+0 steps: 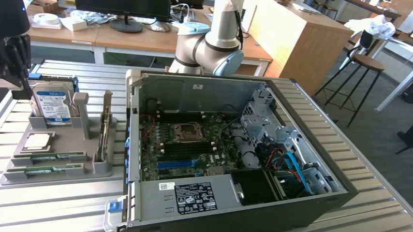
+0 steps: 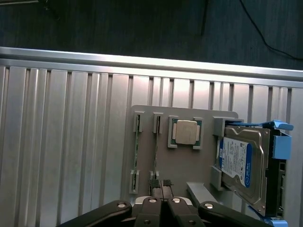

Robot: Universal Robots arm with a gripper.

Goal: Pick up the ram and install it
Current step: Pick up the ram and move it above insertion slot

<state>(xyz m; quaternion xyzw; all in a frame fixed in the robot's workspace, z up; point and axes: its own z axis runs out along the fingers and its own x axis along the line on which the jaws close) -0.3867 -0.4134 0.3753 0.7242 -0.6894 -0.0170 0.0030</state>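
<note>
Two thin green sticks lie in slots of the grey parts tray (image 2: 189, 163). The ram (image 2: 155, 150) is the stick nearer the square silver CPU chip (image 2: 184, 132); the look-alike stick (image 2: 136, 151) lies one slot further out. My gripper (image 2: 161, 188) hovers above the tray, its fingers shut with nothing between them, the tips over one end of the ram. In the exterior view the gripper (image 1: 16, 87) hangs at the far left above the tray (image 1: 65, 176), where the ram (image 1: 48, 156) and the other stick (image 1: 45, 169) lie.
A blue-labelled hard drive (image 1: 51, 106) stands in the tray beside the CPU chip (image 1: 37, 141). An open computer case (image 1: 132, 145) with its motherboard (image 1: 187, 150) lies on the slatted metal table (image 1: 51, 203), to the exterior view's right of the tray. Desks and a stool (image 1: 364, 63) stand behind.
</note>
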